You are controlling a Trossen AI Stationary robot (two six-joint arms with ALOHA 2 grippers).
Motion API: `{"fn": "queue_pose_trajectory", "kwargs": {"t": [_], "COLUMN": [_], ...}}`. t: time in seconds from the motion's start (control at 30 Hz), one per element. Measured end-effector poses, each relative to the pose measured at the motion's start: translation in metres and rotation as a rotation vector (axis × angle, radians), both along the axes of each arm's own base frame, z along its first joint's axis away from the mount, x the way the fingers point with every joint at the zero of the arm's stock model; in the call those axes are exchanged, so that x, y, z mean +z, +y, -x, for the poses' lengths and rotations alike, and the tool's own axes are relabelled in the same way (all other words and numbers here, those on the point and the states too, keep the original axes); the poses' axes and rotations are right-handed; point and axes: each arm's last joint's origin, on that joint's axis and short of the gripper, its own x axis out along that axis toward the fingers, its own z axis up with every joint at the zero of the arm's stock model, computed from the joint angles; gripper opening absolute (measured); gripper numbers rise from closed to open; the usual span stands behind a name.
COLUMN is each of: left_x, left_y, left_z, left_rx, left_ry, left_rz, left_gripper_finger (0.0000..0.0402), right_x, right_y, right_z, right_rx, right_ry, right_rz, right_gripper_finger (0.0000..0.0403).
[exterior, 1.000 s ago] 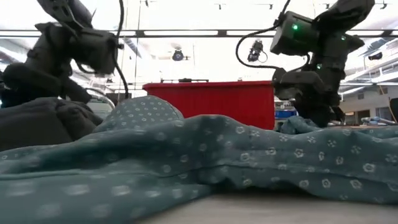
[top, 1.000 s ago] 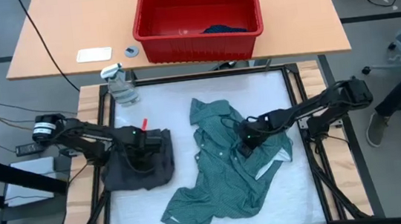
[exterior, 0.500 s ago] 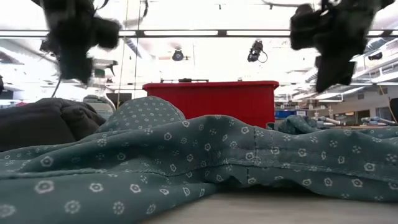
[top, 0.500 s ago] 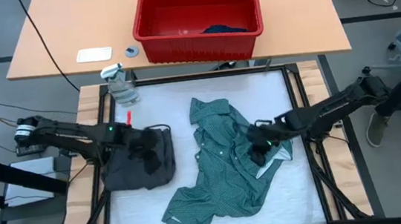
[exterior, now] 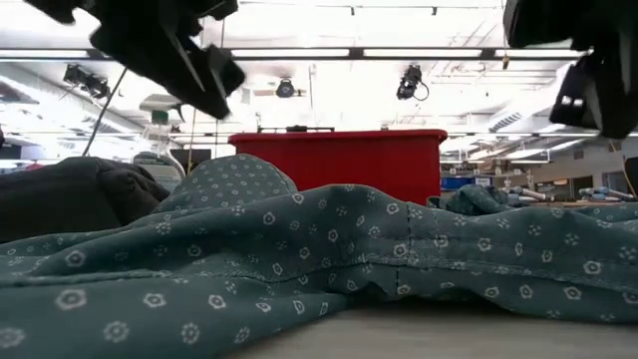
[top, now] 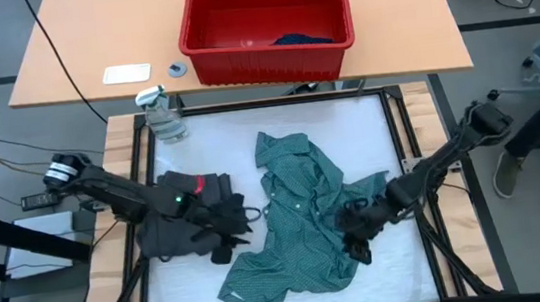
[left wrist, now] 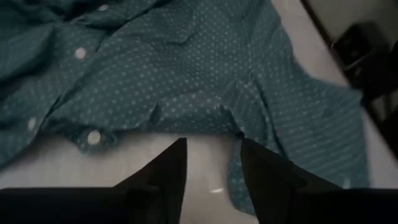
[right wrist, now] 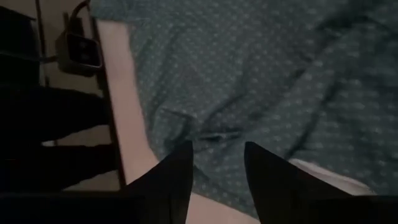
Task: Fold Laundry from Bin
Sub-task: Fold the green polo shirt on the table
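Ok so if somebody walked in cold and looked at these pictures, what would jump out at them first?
Probably the teal-green dotted shirt, sprawled crumpled across the middle of the white work surface, with an open gripper at each lower side: the left gripper and the right gripper. Next, the big red bin on the wooden table beyond, with a dark blue piece left inside. A dark grey garment lies under the left arm.
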Motion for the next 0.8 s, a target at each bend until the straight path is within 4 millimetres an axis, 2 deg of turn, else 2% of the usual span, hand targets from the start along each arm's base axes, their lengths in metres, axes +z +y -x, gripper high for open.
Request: {"fn": "queue_pose_trajectory", "kwargs": {"t": [0.2,0.37,0.47,0.63,0.8], "left_x": [-0.012,-0.026,-0.037,-0.061,-0.077], "left_y": [-0.008,-0.022,-0.027,-0.023,-0.024], "left_z": [-0.018,-0.028,-0.037,-0.046,-0.052], "left_rx": [-0.137,-0.316,-0.376,-0.327,-0.33], "left_ry": [-0.004,-0.042,-0.067,-0.015,0.001], "left_rz": [-0.137,-0.255,-0.316,-0.355,-0.355], "left_gripper_finger": [0.0215,0.0231,0.0229,0.021,0.0169], "right_x": [0.004,0.001,-0.001,-0.001,-0.027], "right_y": [0.021,0.047,0.063,0.087,0.101], "right_z": [-0.017,-0.025,-0.024,-0.022,-0.02], "right_rx": [0.0,0.054,0.112,0.169,0.147], "right_ry": [0.073,0.167,0.227,0.234,0.272], "right_rz": [0.105,0.125,0.133,0.142,0.204], "right_gripper_finger": [0.0152,0.0153,0.0154,0.0154,0.0153]}}
